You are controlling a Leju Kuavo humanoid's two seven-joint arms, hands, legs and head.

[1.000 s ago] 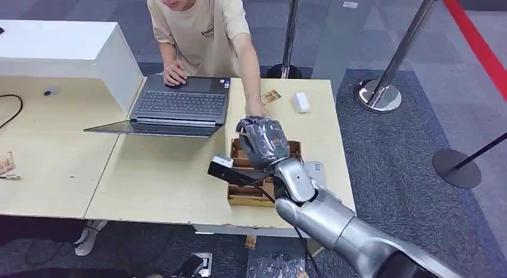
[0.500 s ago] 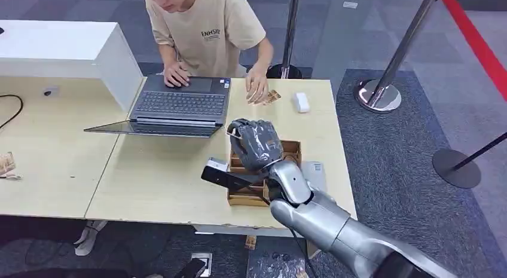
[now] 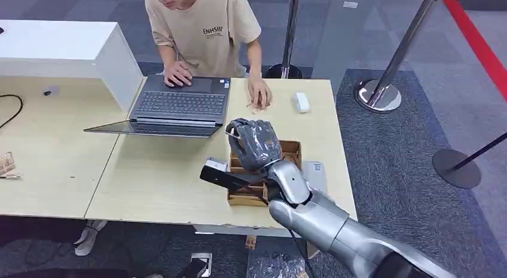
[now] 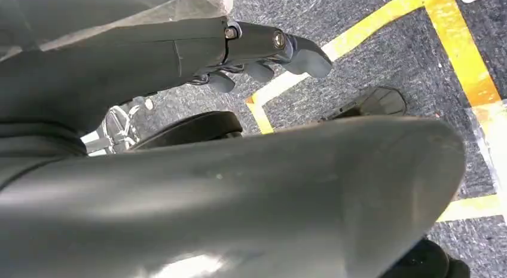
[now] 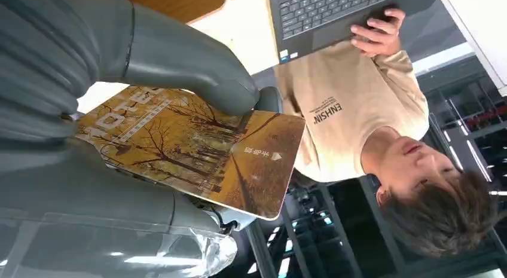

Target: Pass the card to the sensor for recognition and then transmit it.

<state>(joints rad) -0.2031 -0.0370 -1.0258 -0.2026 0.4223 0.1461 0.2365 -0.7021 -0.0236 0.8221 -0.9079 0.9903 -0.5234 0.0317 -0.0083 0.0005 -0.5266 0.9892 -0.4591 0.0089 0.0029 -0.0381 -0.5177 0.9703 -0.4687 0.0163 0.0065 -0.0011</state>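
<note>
Golden-brown, printed with autumn trees, the card [image 5: 197, 155] sits pinched in the right hand [image 3: 256, 144], the thick thumb pressing its face and the fingers [image 5: 119, 200] closed behind it. That hand hangs above the brown cardboard box [image 3: 286, 164] near the front edge of the pale wooden desk [image 3: 149, 176], with a black camera mounted on its wrist. Further back an open laptop [image 3: 179, 104] lies flat, a person [image 3: 206, 33] leaning over it, one hand on the laptop, the other on the desk near a small white device [image 3: 301, 101]. The left hand [image 4: 263, 48] hangs over grey carpet with yellow tape lines, its fingers [image 4: 308, 57] loosely curled and holding nothing.
</note>
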